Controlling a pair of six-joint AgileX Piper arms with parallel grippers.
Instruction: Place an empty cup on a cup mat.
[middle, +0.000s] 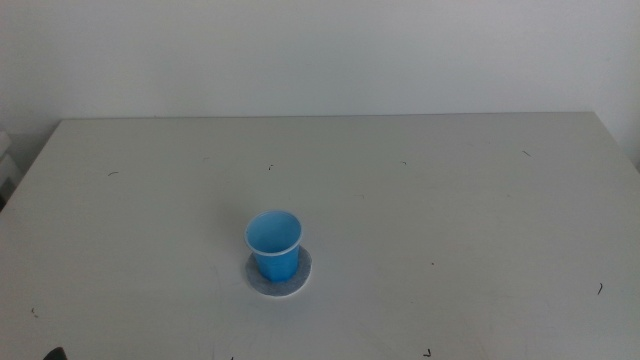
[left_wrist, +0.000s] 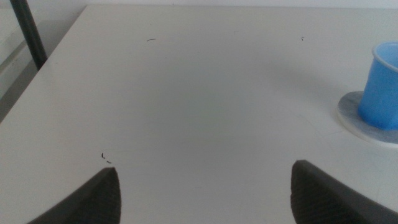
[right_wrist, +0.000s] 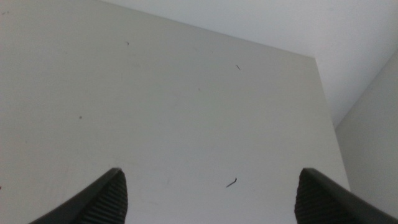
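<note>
white table (middle: 450, 220) under grey cup mat (middle: 296, 286)

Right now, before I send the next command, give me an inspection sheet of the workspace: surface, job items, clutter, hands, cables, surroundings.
Surface: white table, with small dark specks and scuffs scattered on it.
Job's things: blue cup stands upright, mouth up, nothing seen inside, on the grey cup mat; the mat's edge shows around the cup's base, most toward the camera.
Clutter: nothing seen.
Hands: left hand open, low over bare table, apart from the cup, holding nothing. Right hand open over bare table near a table edge, holding nothing. Only the left gripper's tip reaches into the middle view.
Cables: nothing seen.
Surroundings: plain pale wall behind the table; a dark post beyond the table's edge in the left wrist view.
</note>
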